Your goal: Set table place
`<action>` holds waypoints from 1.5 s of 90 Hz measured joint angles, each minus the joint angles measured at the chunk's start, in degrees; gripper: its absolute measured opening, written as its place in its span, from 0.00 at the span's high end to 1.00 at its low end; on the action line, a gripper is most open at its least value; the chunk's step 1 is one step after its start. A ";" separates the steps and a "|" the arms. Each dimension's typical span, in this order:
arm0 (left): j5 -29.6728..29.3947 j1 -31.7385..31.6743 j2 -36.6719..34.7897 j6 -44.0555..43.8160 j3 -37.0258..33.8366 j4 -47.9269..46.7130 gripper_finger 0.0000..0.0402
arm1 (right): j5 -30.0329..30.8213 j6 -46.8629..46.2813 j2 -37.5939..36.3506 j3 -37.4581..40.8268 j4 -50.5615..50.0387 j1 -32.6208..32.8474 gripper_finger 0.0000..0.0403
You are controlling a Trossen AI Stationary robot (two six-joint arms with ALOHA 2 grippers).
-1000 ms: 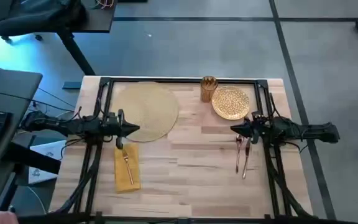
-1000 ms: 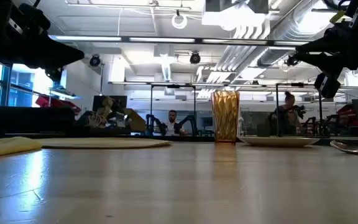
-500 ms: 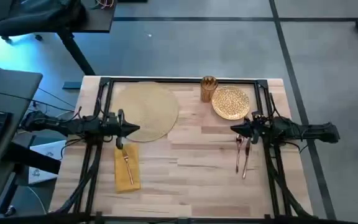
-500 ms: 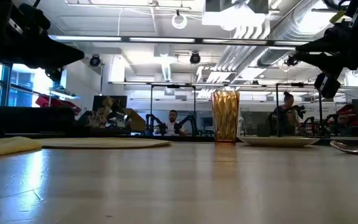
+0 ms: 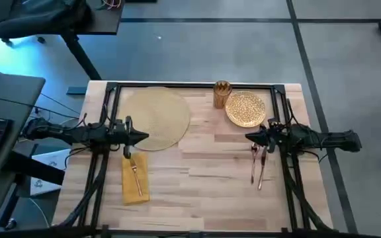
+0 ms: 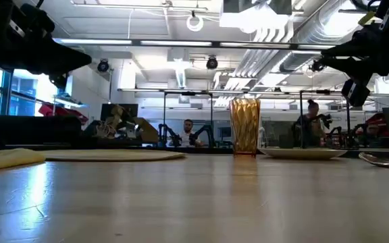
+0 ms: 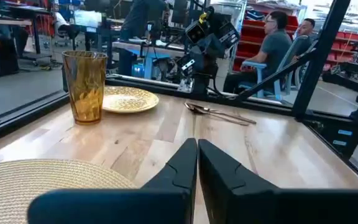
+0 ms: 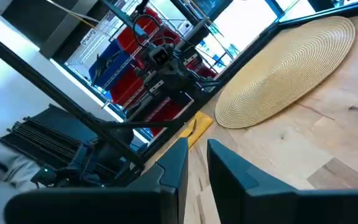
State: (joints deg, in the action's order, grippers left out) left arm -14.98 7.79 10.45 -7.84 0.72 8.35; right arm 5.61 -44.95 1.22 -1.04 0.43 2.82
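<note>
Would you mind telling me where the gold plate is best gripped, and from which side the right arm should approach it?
Probably at the rim. The gold plate lies flat and shallow on the table, so only its raised edge offers a pinch. The right tool hangs just off its near edge; that side looks open, while the amber glass crowds the left side.

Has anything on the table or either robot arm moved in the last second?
Nothing visibly changed. The left end effector hovers at the edge of the woven placemat, the right end effector near the gold plate, and the glass, napkin and cutlery lie where they did.
</note>
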 joint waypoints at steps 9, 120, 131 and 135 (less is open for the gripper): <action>-0.08 0.00 0.00 -0.02 -0.01 0.01 1.00 | 0.00 0.00 0.00 0.00 0.01 -0.01 0.89; 33.07 14.40 64.69 -101.65 44.27 -54.76 0.85 | -0.02 0.01 -0.01 0.00 0.02 0.00 0.89; 32.71 14.06 69.73 -104.59 44.20 -54.82 0.73 | 0.00 0.00 -0.01 0.00 0.02 0.01 0.89; 32.65 13.42 71.19 -105.02 44.20 -54.85 0.70 | 0.00 0.01 -0.01 -0.01 0.02 -0.02 0.89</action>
State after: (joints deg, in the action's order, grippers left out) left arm 17.67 21.21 81.64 -112.86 44.93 -46.50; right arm 5.60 -44.95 1.21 -1.05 0.45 2.81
